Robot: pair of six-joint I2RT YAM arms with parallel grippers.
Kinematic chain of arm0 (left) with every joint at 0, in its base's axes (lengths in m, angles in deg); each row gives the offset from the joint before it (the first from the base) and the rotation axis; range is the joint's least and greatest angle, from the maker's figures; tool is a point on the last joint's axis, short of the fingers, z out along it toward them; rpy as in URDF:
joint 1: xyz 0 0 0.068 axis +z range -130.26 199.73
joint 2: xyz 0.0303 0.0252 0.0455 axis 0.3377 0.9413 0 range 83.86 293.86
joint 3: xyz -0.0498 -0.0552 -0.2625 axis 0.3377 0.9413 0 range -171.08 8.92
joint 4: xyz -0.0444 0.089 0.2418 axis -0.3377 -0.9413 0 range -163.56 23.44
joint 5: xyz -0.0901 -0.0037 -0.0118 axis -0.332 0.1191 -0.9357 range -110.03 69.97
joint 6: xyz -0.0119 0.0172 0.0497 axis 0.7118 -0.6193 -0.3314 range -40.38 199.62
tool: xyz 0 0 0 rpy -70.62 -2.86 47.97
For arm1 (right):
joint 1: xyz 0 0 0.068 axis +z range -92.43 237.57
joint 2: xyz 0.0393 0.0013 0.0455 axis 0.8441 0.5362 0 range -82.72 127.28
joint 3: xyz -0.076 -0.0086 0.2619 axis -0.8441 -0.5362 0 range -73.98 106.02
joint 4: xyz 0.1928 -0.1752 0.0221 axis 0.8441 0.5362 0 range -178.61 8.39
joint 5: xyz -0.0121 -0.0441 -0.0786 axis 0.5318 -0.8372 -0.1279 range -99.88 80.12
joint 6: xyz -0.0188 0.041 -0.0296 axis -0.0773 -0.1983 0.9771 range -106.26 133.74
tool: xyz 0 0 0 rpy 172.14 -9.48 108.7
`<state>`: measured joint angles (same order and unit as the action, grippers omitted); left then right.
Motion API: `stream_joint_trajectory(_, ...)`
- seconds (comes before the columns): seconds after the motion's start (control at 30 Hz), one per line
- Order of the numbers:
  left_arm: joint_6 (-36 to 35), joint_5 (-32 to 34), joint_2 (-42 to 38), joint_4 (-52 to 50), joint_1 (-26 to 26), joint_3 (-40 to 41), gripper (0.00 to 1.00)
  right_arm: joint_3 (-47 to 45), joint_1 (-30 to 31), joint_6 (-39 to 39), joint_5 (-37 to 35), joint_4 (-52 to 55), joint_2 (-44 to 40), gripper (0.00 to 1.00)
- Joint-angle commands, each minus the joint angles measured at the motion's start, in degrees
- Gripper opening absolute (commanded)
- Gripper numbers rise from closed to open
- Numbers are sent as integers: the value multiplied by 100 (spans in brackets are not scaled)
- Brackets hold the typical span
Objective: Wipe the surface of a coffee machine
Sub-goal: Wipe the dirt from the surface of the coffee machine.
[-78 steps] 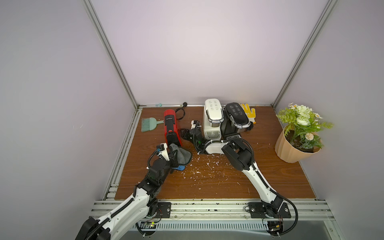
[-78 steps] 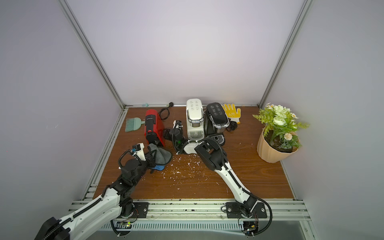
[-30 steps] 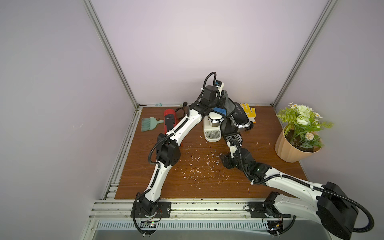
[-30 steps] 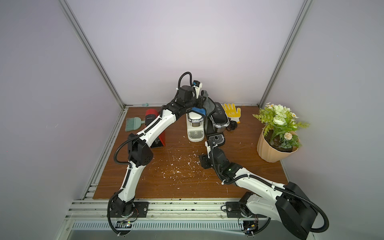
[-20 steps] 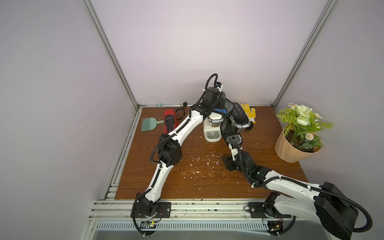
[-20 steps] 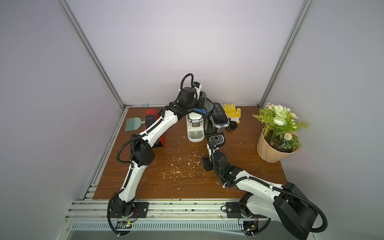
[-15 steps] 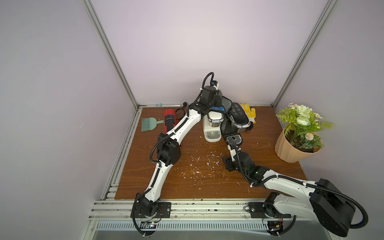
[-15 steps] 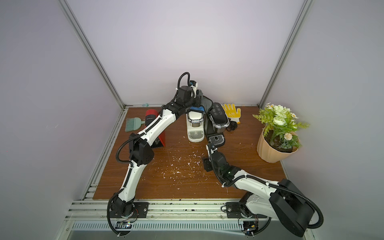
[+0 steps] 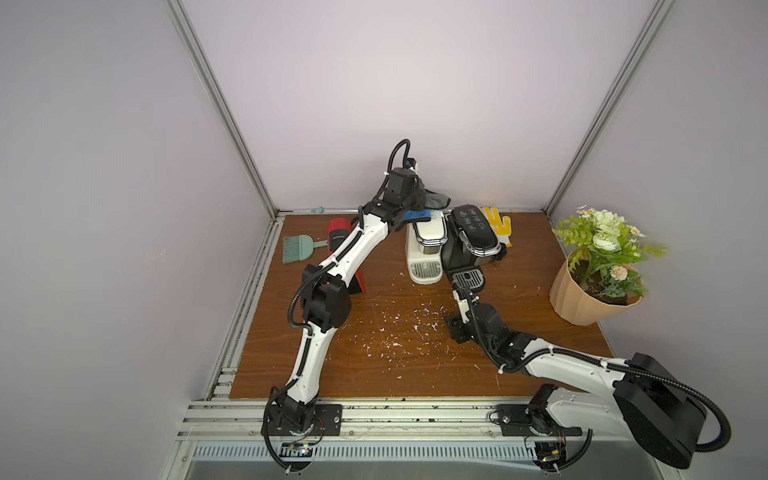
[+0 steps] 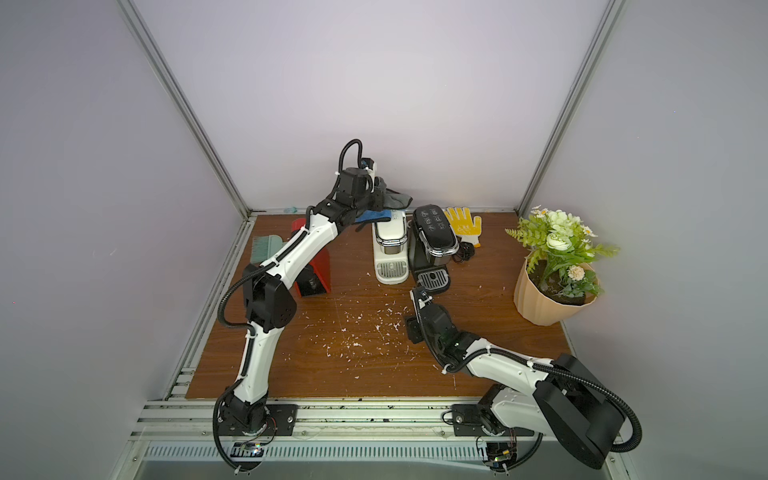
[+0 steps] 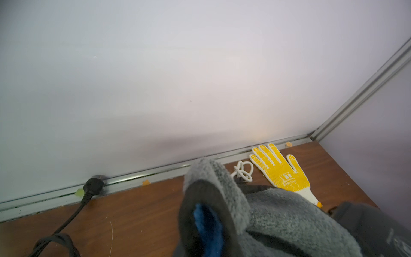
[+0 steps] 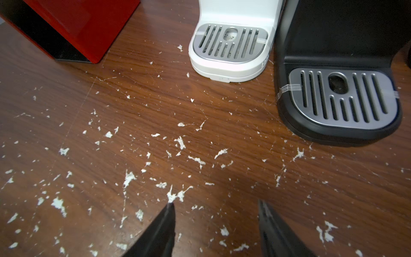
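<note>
Cloth (image 9: 436,200) between left fingers (image 9: 419,196), above white coffee machine (image 9: 424,257) rear top.

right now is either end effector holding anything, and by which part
Left end effector grips the grey-blue cloth at a bunched fold; right end effector is open and empty.

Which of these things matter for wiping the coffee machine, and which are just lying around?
In use: grey-and-blue cloth, white coffee machine beneath it.
Lying about: black coffee machine, red coffee machine, brush, yellow glove, potted plant.
</note>
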<state>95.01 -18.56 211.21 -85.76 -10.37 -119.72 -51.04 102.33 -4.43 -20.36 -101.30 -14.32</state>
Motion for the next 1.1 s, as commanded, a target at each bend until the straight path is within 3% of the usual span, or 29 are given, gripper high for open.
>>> stream_joint_trajectory(0.0, -70, -280, -509, -355, -368, 647, 0, 91, -22, 88, -146, -142, -70, 62)
stream_joint_trajectory(0.13, 25, -255, -957, -424, -622, 1526, 0, 73, -20, 67, -306, -95, -120, 62)
stream_joint_trajectory(0.3, 339, -330, -1751, 178, -793, 3011, 0, 18, -28, 25, -370, -152, -213, 62)
stream_joint_trajectory(0.47, 401, -123, -2218, 432, -812, 3671, 0, 102, -28, 26, -316, -120, -43, 62)
stream_joint_trajectory(0.57, 277, 92, -2127, 263, -812, 3378, 0, 90, -28, 7, -330, -178, -18, 62)
stream_joint_trajectory(0.87, -101, 454, -622, -410, -451, 914, 0, 81, -25, 0, -545, -31, -140, 62)
stream_joint_trajectory(1.07, 81, 15, 173, -470, 174, -175, 0, -25, -29, 2, -782, 41, -444, 62)
